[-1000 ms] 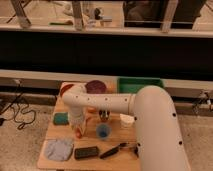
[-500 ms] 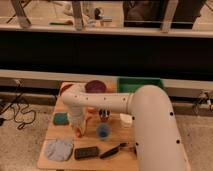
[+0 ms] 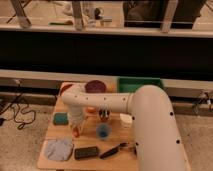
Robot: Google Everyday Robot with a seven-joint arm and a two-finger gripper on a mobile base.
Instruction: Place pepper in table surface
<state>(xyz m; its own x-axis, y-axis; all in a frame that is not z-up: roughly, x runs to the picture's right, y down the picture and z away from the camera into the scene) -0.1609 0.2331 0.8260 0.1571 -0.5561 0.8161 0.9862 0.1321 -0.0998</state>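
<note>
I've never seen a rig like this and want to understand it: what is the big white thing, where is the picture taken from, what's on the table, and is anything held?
The big white shape is a robot arm. It reaches from the lower right across a small wooden table, bends, and points down. At its end is the gripper, its hand, low over the table's left side. The single camera looks down on the table from behind the arm.

A small orange pepper is right at the gripper's tip. Whether it is gripped or already resting on the table cannot be told.

Also on the table are a blue cup, a teal sponge, a grey cloth and a red bowl. A green bin stands at the back right.
</note>
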